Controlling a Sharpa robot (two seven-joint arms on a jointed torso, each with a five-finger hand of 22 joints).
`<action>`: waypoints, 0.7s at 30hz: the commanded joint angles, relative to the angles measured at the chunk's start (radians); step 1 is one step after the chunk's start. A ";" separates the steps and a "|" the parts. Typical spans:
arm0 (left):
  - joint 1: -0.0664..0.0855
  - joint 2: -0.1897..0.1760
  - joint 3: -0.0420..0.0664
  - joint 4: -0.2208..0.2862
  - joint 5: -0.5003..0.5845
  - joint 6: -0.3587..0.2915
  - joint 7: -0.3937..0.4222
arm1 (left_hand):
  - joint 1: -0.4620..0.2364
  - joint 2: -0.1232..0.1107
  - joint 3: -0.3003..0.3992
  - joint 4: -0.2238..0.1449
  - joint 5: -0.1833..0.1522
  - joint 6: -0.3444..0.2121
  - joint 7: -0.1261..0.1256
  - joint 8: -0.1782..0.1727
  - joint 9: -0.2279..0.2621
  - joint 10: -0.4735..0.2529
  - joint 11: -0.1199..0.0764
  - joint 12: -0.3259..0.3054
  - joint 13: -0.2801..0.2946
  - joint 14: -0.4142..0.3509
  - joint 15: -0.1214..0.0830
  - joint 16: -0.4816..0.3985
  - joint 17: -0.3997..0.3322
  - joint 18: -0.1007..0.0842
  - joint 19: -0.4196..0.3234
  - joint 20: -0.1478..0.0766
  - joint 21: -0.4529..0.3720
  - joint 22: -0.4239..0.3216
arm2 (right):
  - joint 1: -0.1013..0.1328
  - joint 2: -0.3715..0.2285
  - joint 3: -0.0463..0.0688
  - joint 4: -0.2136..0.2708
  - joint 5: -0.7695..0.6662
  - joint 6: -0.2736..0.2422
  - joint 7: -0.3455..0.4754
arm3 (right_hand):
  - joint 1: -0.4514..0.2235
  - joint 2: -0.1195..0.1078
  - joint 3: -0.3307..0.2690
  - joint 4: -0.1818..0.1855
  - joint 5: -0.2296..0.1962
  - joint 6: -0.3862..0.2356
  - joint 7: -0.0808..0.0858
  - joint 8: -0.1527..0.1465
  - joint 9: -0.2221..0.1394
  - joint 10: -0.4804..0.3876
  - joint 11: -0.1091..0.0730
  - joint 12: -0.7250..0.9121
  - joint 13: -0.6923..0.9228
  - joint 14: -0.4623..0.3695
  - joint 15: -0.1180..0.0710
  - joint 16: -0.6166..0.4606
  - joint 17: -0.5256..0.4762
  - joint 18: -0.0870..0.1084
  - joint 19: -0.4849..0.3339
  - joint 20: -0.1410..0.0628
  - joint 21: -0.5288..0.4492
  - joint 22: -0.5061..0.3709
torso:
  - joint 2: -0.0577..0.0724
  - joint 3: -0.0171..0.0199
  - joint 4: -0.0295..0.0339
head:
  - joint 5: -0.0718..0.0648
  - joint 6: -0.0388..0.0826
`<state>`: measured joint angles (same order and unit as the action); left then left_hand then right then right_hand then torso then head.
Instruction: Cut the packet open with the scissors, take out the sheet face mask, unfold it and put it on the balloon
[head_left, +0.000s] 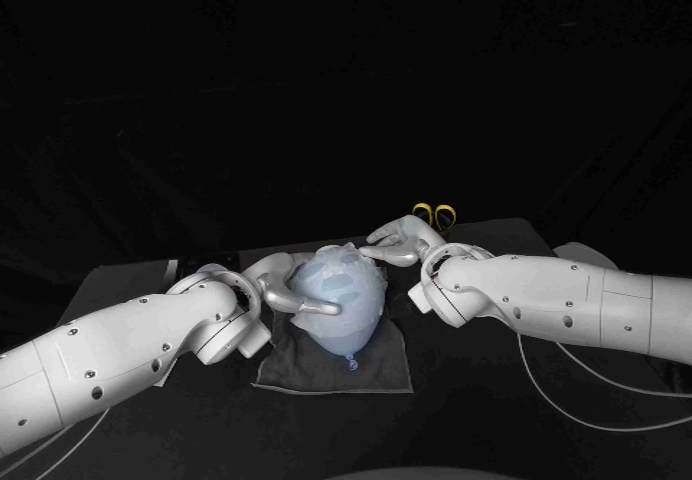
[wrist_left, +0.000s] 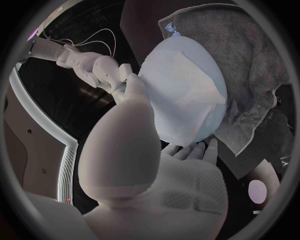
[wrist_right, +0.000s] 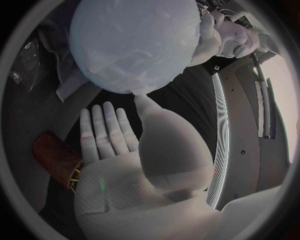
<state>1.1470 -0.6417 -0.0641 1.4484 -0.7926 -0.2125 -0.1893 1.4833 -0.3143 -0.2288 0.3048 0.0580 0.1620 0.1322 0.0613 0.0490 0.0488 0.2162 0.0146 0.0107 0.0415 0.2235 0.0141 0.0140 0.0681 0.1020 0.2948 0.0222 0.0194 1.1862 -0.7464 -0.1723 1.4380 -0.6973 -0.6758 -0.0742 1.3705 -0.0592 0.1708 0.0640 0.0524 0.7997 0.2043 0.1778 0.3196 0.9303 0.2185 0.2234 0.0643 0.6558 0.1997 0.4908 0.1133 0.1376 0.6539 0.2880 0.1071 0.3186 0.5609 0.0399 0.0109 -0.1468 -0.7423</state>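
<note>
At the middle of the black bench (head_left: 447, 420) lies one dark grey towel (head_left: 310, 375), a soft, nubbly rectangle with rumpled edges. On it rests one pale blue balloon (head_left: 346, 335), smooth, egg-shaped and lying on its side, its knotted neck pointing toward the robot. One sheet face mask (head_left: 346, 275) is draped over the balloon's upper part: thin, wet-looking white fabric that clings to the curve, with fold creases and a loose, wrinkled edge at the far end.

Two silver hands are at the balloon. The left hand (head_left: 281, 290) grasps it from the robot's left, one curved finger crossing the front of the masked surface; the left wrist view has the thumb lying along the balloon's side and the fingertips (wrist_left: 194, 150) against its rounded end. The right hand (head_left: 404, 240) is at the far end, released and gripping nothing: in the right wrist view its fingers (wrist_right: 103, 130) lie straight and side by side, while the thumb reaches to the mask-covered balloon.

One pair of scissors (head_left: 436, 212), with two yellow loop handles, stands in a brown holder just beyond the right hand.
</note>
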 joint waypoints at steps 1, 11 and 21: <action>-0.002 0.001 -0.003 0.004 0.002 0.024 -0.010 | 0.010 -0.001 -0.001 -0.002 -0.004 -0.002 0.110 0.003 0.001 0.002 0.000 -0.003 0.001 0.003 -0.006 -0.001 0.002 -0.010 -0.006 0.002 -0.004 -0.001 | -0.001 -0.004 -0.001 -0.001 -0.061 0.039 -0.052 | 0.024 0.006 0.006 -0.017 -0.004 0.005 0.068 0.008 0.001 0.009 -0.004 0.004 0.000 0.008 -0.002 0.005 -0.002 0.019 0.012 0.001 0.005 -0.002 | -0.001 -0.0001 -0.0003 | -0.004 0.001; -0.002 0.001 -0.003 0.004 0.002 0.024 -0.010 | 0.011 -0.001 -0.001 -0.002 -0.004 -0.002 0.114 0.004 0.001 0.002 0.001 -0.003 0.001 0.003 -0.007 -0.001 0.002 -0.010 -0.006 0.002 -0.004 -0.001 | -0.002 -0.025 -0.001 0.013 -0.167 0.097 -0.100 | 0.092 -0.026 0.028 -0.100 -0.005 0.018 0.058 0.028 0.005 0.038 -0.014 0.003 -0.001 0.025 -0.011 0.009 -0.008 0.027 0.027 0.001 0.008 -0.011 | -0.001 -0.0002 0.0002 | -0.008 -0.002; -0.002 0.000 -0.003 0.004 0.003 0.026 -0.010 | 0.012 -0.001 -0.001 -0.002 -0.004 -0.002 0.119 0.004 0.001 0.002 0.003 -0.003 0.001 0.003 -0.007 -0.001 0.002 -0.009 -0.006 0.002 -0.004 -0.001 | -0.003 -0.056 0.000 0.027 -0.099 -0.011 -0.035 | 0.050 0.034 0.095 -0.073 -0.004 0.029 0.047 0.038 0.000 0.060 -0.026 -0.010 -0.003 0.063 -0.023 0.018 -0.010 0.038 0.059 0.000 0.023 -0.013 | 0.000 -0.0003 0.0010 | -0.015 0.001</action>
<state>1.1469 -0.6434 -0.0646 1.4479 -0.7923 -0.2124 -0.1913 1.4833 -0.3143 -0.2288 0.3048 0.0580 0.1620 0.1321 0.0597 0.0489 0.0488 0.2162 0.0147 0.0108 0.0415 0.2236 0.0141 0.0150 0.0681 0.1020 0.2948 0.0222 0.0195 1.1835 -0.7995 -0.1733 1.4614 -0.8213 -0.6402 -0.1548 1.4265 -0.0314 0.2557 -0.0133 0.0524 0.8217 0.2073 0.2092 0.3221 0.9813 0.1932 0.2196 0.0633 0.7109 0.1776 0.5045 0.1044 0.1554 0.7058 0.2870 0.1248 0.3068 0.5608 0.0394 0.0113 -0.1597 -0.7425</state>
